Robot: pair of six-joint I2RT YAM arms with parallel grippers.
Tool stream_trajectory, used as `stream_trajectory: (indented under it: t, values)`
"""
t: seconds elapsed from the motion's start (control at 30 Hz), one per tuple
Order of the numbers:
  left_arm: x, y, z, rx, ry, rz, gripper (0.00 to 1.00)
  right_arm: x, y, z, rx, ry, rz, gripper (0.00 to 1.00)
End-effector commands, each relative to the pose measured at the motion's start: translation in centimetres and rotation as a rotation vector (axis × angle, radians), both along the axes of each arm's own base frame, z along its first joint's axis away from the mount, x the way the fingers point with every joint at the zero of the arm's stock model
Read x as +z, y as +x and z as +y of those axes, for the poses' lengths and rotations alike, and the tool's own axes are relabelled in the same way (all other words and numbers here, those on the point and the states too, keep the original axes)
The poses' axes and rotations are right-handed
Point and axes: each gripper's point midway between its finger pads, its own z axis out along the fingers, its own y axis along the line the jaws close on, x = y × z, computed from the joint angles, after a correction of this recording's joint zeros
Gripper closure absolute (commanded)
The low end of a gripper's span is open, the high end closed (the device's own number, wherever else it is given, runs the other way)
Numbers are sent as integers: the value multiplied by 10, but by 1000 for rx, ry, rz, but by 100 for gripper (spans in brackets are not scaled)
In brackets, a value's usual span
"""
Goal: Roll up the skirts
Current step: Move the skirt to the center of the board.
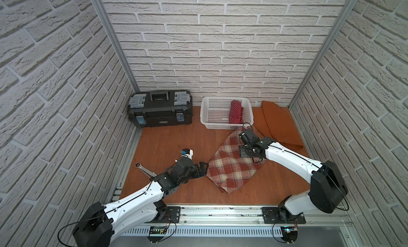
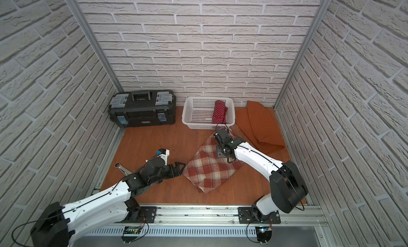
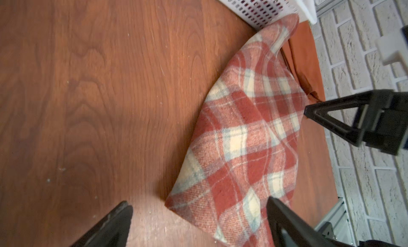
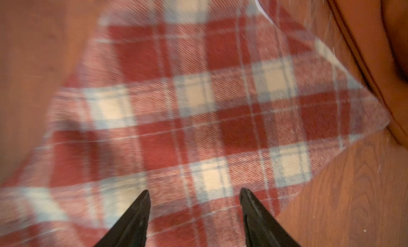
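Judging by how things lay, the work stood at the second of three skirts. The dark red polka-dot cloth skirt (image 1: 235,112) lay rolled inside the white plastic lattice basket (image 1: 217,115) at the back of the brown wooden worktop (image 1: 176,142), so that one looked finished. The plain rust-orange cloth skirt (image 1: 278,122) lay folded, not rolled, along the right wall beside the basket.

The red-and-cream plaid cloth skirt (image 1: 231,166) lay spread flat in the middle of the worktop, its far corner close to the basket's front wall. No roll had been started on it.

The left gripper (image 1: 204,168) hovered above the plaid skirt's left corner, jaws spread wide and empty. The right gripper (image 1: 246,152) hung over the far half of the plaid cloth, jaws parted with nothing between them in the right wrist view. Its tips were clear of the cloth.

The next move probably called for both grippers to take one edge of the plaid skirt, pinch all its layers, and turn it over evenly so the roll would start straight.
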Motion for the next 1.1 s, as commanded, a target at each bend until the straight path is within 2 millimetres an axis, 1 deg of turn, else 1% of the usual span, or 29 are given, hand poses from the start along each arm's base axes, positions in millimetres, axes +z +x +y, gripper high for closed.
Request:
stream_trajectory:
  t: [0.0, 0.1, 0.13, 0.17, 0.23, 0.27, 0.3, 0.33, 0.37, 0.43, 0.5, 0.57, 0.63, 0.73, 0.8, 0.83, 0.87, 0.9, 0.93, 1.0, 1.07]
  values:
    - [-3, 5, -6, 54, -48, -26, 2, -23, -7, 3, -32, 25, 38, 35]
    - [-19, 1, -17, 30, -13, -9, 2, -43, -21, -2, -57, 30, 92, 36]
    - [-22, 0, -23, 18, -11, -7, 4, -49, -26, -2, -63, 37, 110, 38]
    - [-27, -1, -29, 6, -10, -8, 9, -55, -32, -1, -69, 54, 129, 41]
    - [-32, 2, -39, -6, -15, -16, 30, -67, -42, 5, -74, 104, 163, 55]
    - [-34, 4, -42, -4, -22, -18, 44, -71, -47, 8, -76, 127, 180, 67]
    - [-35, 5, -44, -3, -30, -25, 64, -74, -52, 9, -78, 140, 196, 78]
    - [-36, 7, -42, 5, -22, -29, 85, -78, -56, 10, -77, 149, 207, 85]
    - [-38, 8, -39, 18, -4, -32, 100, -81, -61, 13, -75, 162, 218, 90]
    - [-37, 11, -32, 22, 28, -46, 100, -88, -71, 17, -70, 180, 247, 98]
    - [-31, 14, -21, 38, 47, -68, 100, -95, -87, 27, -59, 202, 277, 98]
    - [-24, 18, -2, 87, 60, -89, 100, -97, -104, 43, -33, 217, 300, 98]
    - [-17, 22, 24, 136, 83, -91, 100, -95, -121, 66, 5, 234, 314, 98]
    - [0, 24, 64, 215, 107, -113, 100, -89, -148, 112, 67, 303, 335, 98]
    - [10, 23, 84, 259, 97, -126, 100, -80, -157, 140, 129, 322, 337, 98]
    - [12, 23, 91, 275, 92, -125, 100, -74, -157, 150, 156, 307, 321, 92]
    - [13, 22, 96, 281, 86, -118, 95, -68, -154, 153, 173, 280, 299, 81]
    - [11, 21, 99, 286, 81, -98, 70, -63, -148, 154, 185, 253, 276, 69]
    - [10, 20, 100, 280, 76, -80, 50, -57, -141, 155, 200, 232, 251, 63]
    - [8, 18, 101, 262, 104, -51, 38, -43, -129, 148, 225, 165, 195, 57]
    - [8, 15, 105, 260, 153, -17, 21, -24, -118, 136, 233, 104, 142, 52]
